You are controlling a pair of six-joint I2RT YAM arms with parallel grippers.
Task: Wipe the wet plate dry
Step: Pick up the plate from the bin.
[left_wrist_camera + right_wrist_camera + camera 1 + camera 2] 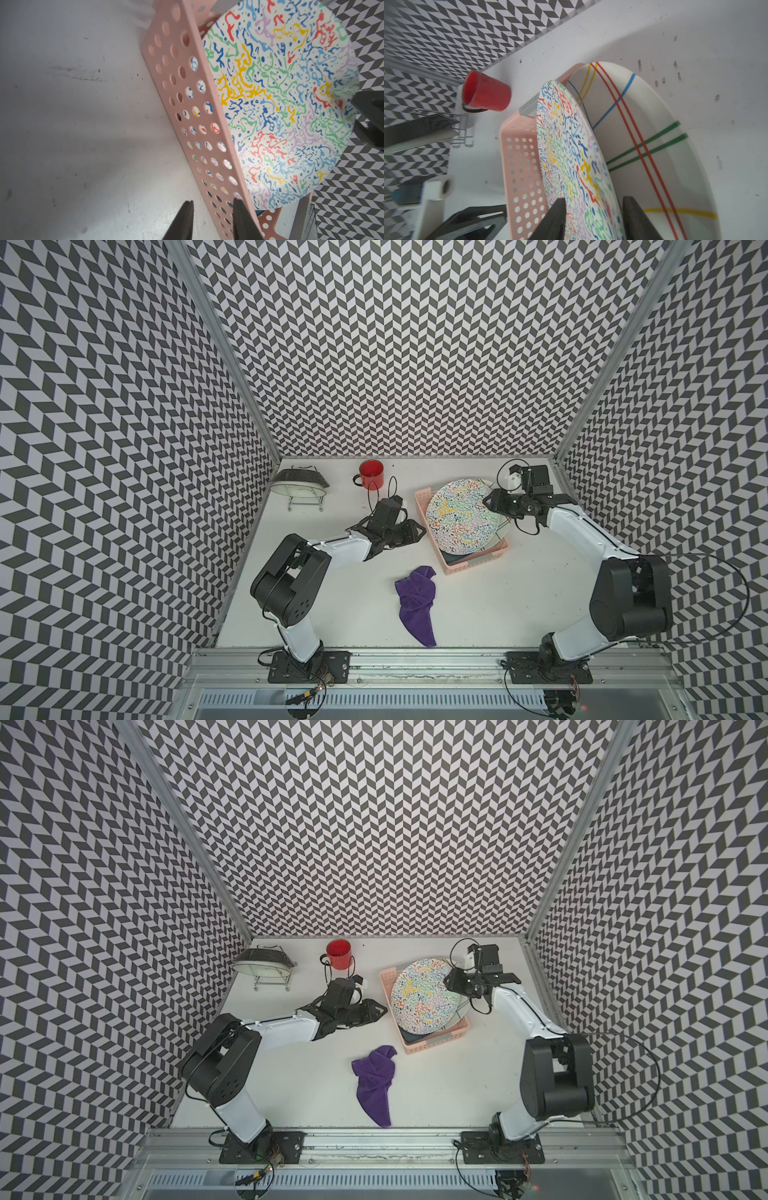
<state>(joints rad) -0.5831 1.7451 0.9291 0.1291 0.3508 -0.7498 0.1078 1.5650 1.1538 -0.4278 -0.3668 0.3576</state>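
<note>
The plate, white with multicoloured squiggles, stands tilted in a pink perforated basket at the back right. My right gripper is closing on the plate's right rim, one finger over its face and one behind it. My left gripper is partly open at the basket's outer left wall, with nothing between its fingers. A crumpled purple cloth lies on the table in front of the basket, away from both grippers.
A white plate with coloured stripes leans behind the squiggle plate in the same basket. At the back stands a red mug. A wire rack holding a dish sits in the back left corner. Chevron walls close three sides.
</note>
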